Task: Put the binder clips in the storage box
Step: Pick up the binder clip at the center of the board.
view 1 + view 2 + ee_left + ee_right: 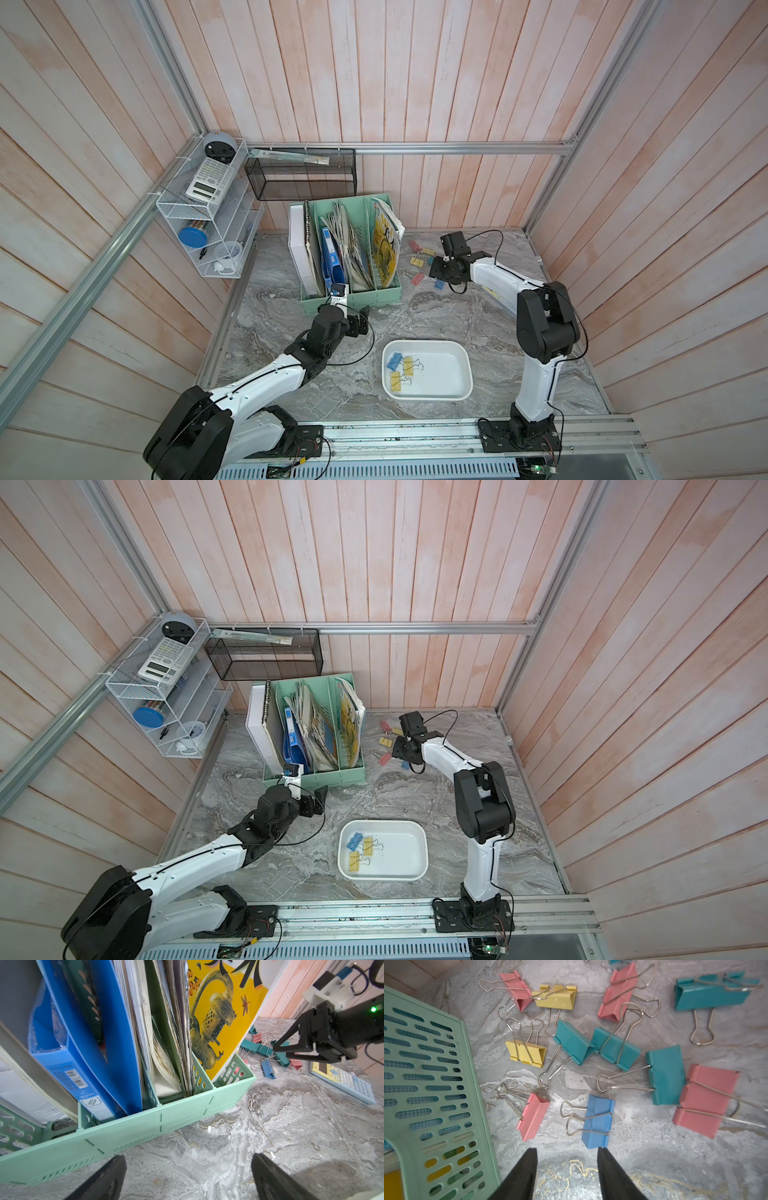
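Several pink, yellow, teal and blue binder clips [419,262] [384,741] lie loose on the marble table, right of the file holder. My right gripper [436,272] [401,750] [566,1149] hangs over them, open with nothing between its fingers. In the right wrist view a blue clip [598,1124] lies just past one fingertip and a pink clip [532,1116] just past the other. The white storage box [424,341] [382,821] sits front centre, holding one blue clip [394,360] and two yellow ones. My left gripper [362,320] [318,800] [189,1156] stands open and empty before the file holder.
The mint-green file holder [349,266] [145,1126] [425,1084], full of folders, stands right beside the clip pile. A yellow-and-blue calculator [345,1082] lies on the table near the right arm. A black mesh basket [301,174] and a white wire shelf [208,216] hang on the walls.
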Robot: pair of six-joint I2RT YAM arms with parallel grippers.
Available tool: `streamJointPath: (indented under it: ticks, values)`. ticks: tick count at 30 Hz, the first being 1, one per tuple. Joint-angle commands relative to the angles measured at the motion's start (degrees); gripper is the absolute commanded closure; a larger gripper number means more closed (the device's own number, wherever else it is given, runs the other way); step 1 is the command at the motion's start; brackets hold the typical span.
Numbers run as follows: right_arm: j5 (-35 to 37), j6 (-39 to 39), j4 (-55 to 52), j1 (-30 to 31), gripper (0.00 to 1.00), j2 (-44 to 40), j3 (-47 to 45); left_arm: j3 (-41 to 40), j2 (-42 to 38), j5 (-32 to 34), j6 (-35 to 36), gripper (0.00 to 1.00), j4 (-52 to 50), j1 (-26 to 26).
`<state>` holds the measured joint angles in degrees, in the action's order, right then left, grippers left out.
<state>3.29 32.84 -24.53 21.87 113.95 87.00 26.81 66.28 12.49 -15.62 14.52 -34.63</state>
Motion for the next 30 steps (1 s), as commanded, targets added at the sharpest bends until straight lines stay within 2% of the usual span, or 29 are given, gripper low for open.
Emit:
streamJointPath:
  ticks: [1, 4, 7, 10, 12, 16, 19, 22, 25, 30]
  values:
    - [4.14, -3.64, -8.35, 0.2, 0.47, 5.24, 6.02, 1.66, 0.69, 0.75, 0.78, 0.0, -0.46, -0.21]
    - [5.59, -4.48, -13.0, 0.69, 0.49, 8.64, 10.57, 1.8, 0.53, 0.26, 0.89, 0.0, -0.53, -0.28]
    - [7.57, -5.78, -16.23, 0.68, 0.56, 11.03, 13.15, 1.59, 0.2, 0.24, 0.91, 0.0, -0.38, -0.44]
    - [8.35, -6.51, -16.86, 0.74, 0.74, 11.58, 13.48, 1.49, 0.42, 0.34, 0.86, 0.0, -0.2, -0.39]
    - [9.07, -6.63, -16.25, 0.75, 0.84, 10.55, 11.83, 1.73, 0.82, 0.26, 0.86, 0.0, -0.27, -0.44]
    - [8.75, -6.2, -13.34, 1.12, 0.96, 6.8, 5.92, 1.92, 1.19, 0.25, 0.94, 0.0, -0.22, -0.52]
    - [8.09, -5.86, -11.79, 1.24, 1.0, 3.06, 1.55, 2.02, 1.43, 0.08, 0.82, 0.0, -0.04, -0.56]
    - [6.32, -5.02, -9.95, 1.21, 1.0, -2.68, -3.81, 2.03, 1.6, 0.04, 0.77, 0.0, -0.13, -0.6]
    - [2.62, -2.84, -6.28, 1.47, 1.0, -12.3, -11.62, 1.85, 1.01, -0.34, 0.7, 0.0, -0.15, -0.7]
    - [-2.21, 3.48, 0.3, 3.82, 1.0, -33.21, -27.85, 0.8, -1.12, -0.63, 0.85, 0.0, 0.33, -0.79]
